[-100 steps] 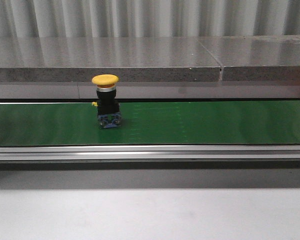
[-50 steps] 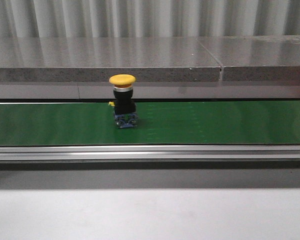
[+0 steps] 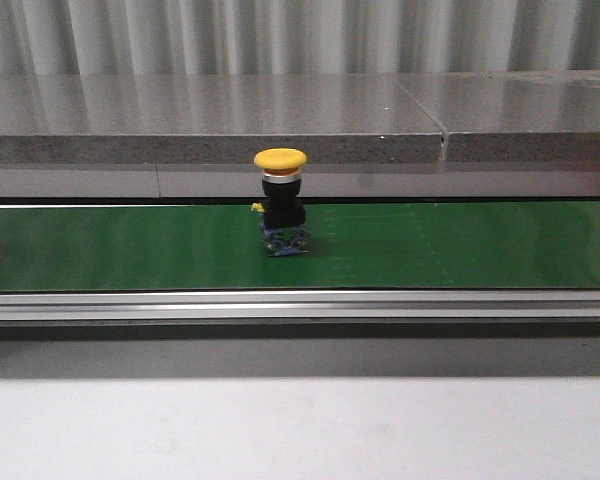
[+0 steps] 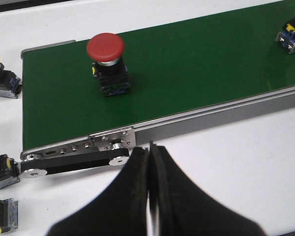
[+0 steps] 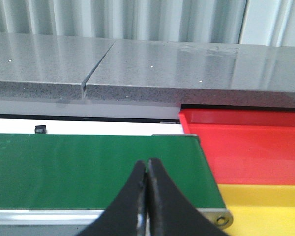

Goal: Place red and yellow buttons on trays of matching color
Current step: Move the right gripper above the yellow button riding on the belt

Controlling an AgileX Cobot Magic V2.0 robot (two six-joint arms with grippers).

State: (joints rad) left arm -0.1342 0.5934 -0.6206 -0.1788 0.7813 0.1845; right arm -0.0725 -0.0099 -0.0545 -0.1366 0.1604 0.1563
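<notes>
Above the white tabletop (image 4: 226, 162), the left gripper (image 4: 150, 147) and right gripper (image 5: 147, 164) hung fully closed and empty, apparently waiting. A red-capped push-button (image 4: 107, 61) and yellow-capped push-button (image 3: 282, 203) stood upright on the green conveyor belt (image 3: 460, 245); the red tray (image 5: 250, 142) and yellow tray (image 5: 265, 206) sat at its end.

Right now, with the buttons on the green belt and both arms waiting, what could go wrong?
1. The yellow button stands tall on a small base on the green belt; a late or off-centre grasp may topple it.
2. Both the left gripper and the right gripper are shut, so they must open first.
3. The red tray and yellow tray touch; a drop near their border may land wrongly.
</notes>
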